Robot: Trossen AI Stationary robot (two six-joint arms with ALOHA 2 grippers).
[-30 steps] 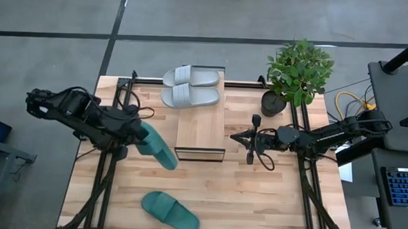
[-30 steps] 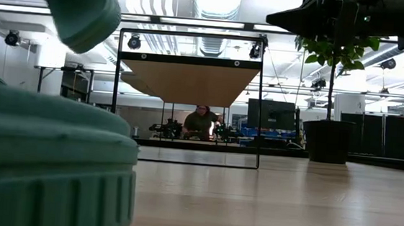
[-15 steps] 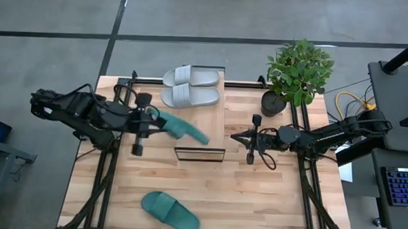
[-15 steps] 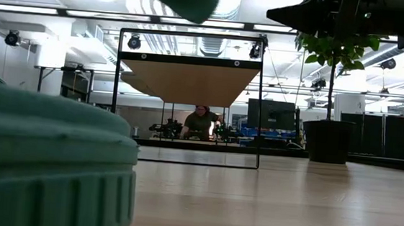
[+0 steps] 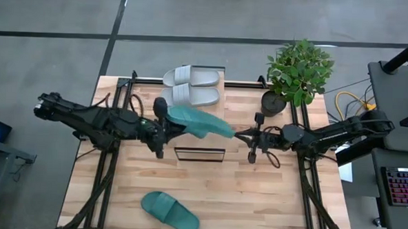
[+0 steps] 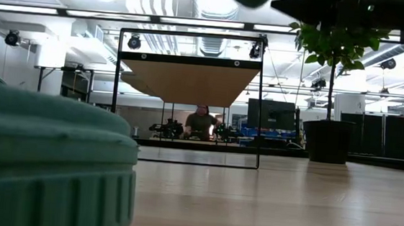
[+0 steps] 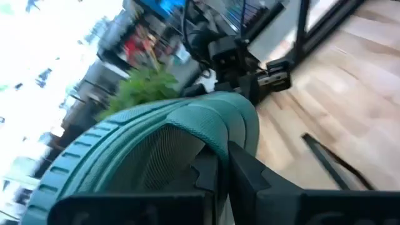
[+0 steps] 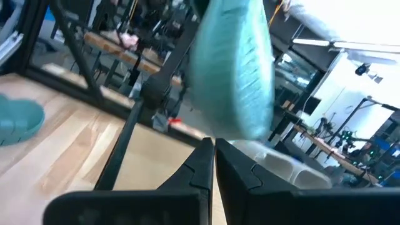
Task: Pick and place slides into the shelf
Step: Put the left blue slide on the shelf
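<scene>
One butcher-block tabletop (image 5: 256, 193), concrete floor (image 5: 56, 25)

Left claw (image 5: 163, 124): swung rightward, carrying teal slide (image 5: 198, 122) from counter's left side to above shelf (image 5: 200, 138), nearing right claw (image 5: 243, 135).

The left arm reaches in from the table's left side, stretched nearly level, its wrist rolled so the claw points toward the middle. The left gripper (image 5: 168, 122) is clamped tight on the strap of a teal slide (image 5: 198, 121), which sticks out ahead of the fingers. The right arm reaches in from the opposite side, also low and level. The right gripper (image 5: 241, 135) has its fingers pressed together on nothing, its tips just beside the slide's heel.
</scene>
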